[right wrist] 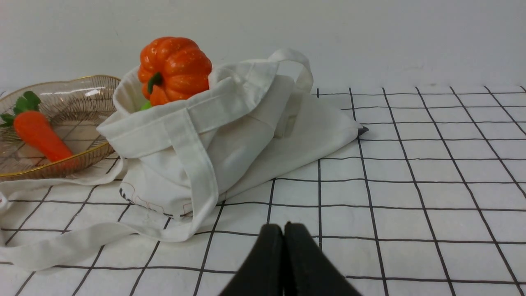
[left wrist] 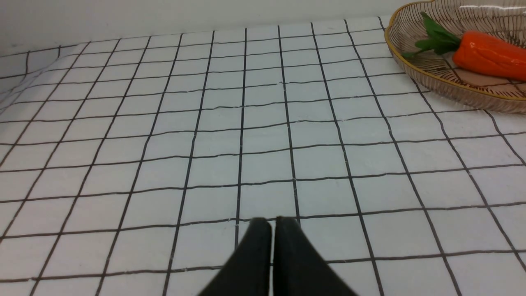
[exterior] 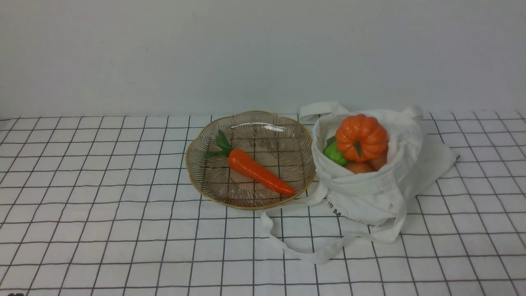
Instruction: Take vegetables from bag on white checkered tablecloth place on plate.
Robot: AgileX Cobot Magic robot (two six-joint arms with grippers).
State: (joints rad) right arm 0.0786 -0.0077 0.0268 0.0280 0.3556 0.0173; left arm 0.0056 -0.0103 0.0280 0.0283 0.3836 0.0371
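The orange carrot with green leaves lies in the plate at the table's middle. It also shows in the left wrist view and the right wrist view. The white bag sits right of the plate, open, with the pumpkin on top, a green piece and orange-brown pieces under it. The pumpkin and bag show in the right wrist view. My left gripper is shut and empty over bare cloth. My right gripper is shut and empty, short of the bag. Neither gripper shows in the front view.
The white checkered tablecloth spans the whole table. The bag's long strap loops over the cloth in front of the plate and bag. A plain wall stands behind the table.
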